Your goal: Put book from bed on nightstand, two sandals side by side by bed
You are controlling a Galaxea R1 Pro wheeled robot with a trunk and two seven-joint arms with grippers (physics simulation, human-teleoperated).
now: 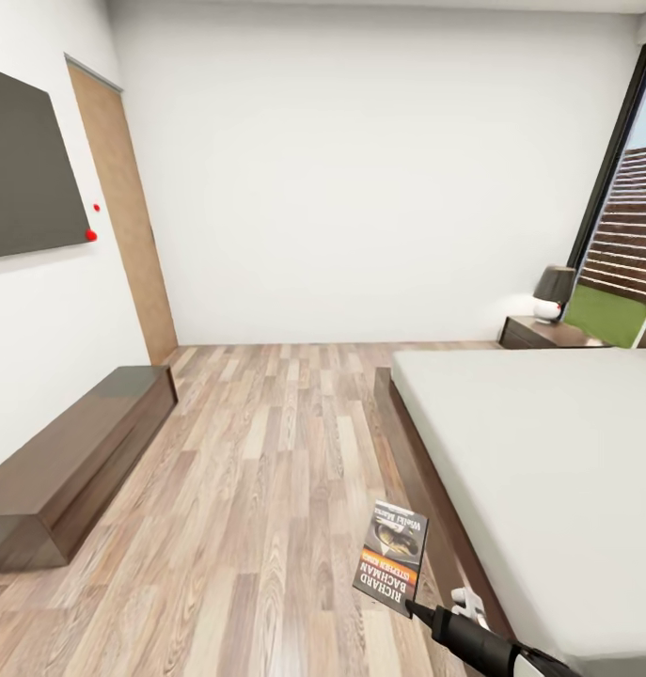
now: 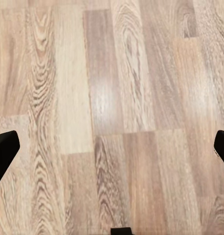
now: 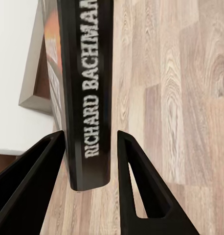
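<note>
Book [image 1: 392, 557] held by the right gripper [image 1: 418, 609] is seen low in the head view, raised above the wood-plank floor [image 1: 266, 451] just beside the bed [image 1: 548, 470]. Its cover, with an orange band and the lettering "Richard Bachman", is turned toward the camera. In the right wrist view the spine [image 3: 87, 93] is seen between the two black fingers [image 3: 136, 186], which are closed narrowly around the book's lower end. The bed's off-white mattress is set on a dark wooden frame, and the frame's edge is seen beside the book. A nightstand [image 1: 539, 332] is placed at the far side of the bed, near the window [image 1: 623, 235], and a lamp [image 1: 552, 291] is carried on its top. A long low dark bench [image 1: 69, 451] is set along the left wall, under a dark wall panel [image 1: 26, 169]. A wooden door [image 1: 125, 216] is seen beyond it. In the left wrist view the left gripper's fingertips [image 2: 4, 149] are spread wide apart at the picture's edges, with nothing but floor planks [image 2: 112, 98] between them.
</note>
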